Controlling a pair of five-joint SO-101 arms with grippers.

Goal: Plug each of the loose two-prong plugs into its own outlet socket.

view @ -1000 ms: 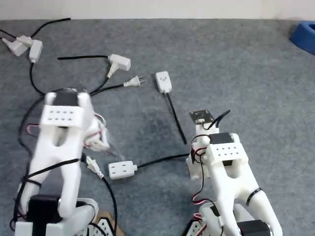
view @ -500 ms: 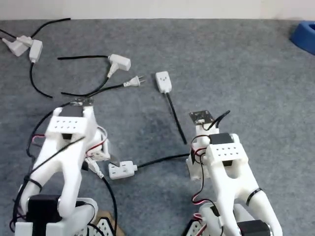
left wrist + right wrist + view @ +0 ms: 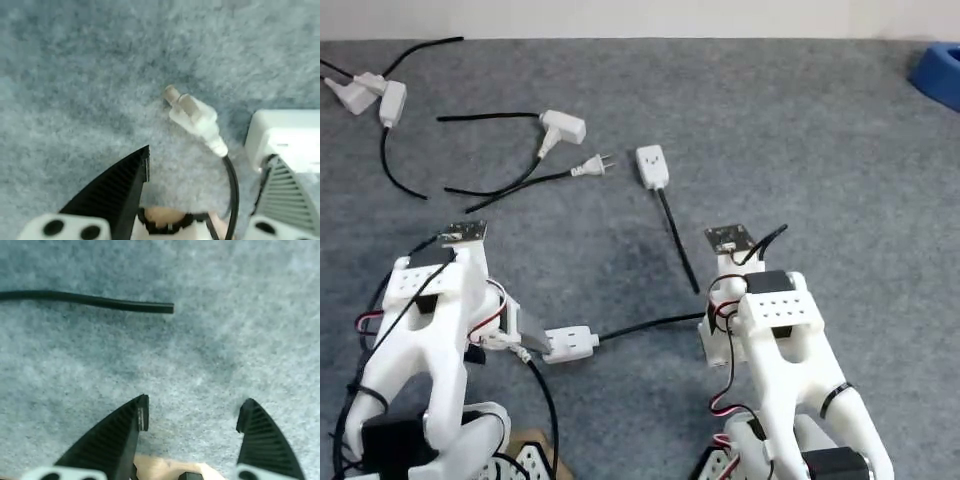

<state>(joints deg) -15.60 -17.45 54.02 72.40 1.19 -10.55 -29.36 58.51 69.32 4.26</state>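
Two plugs, as I judge it, lie unseated. From above, the far plug rests near the single socket, apart from it.

On my left wrist, my left gripper is spread wide around the near plug, not grasping it. The plug lies just beside the outlet block.

On my right wrist, my right gripper is released over carpet, near a cable end.

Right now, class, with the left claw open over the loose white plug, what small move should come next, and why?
Probably lower the left claw and close it on the white plug. The claw is open, the plug lies ungripped on the carpet between its jaws, and its prongs point away from the outlet block beside it, so it likely needs lifting and turning first.
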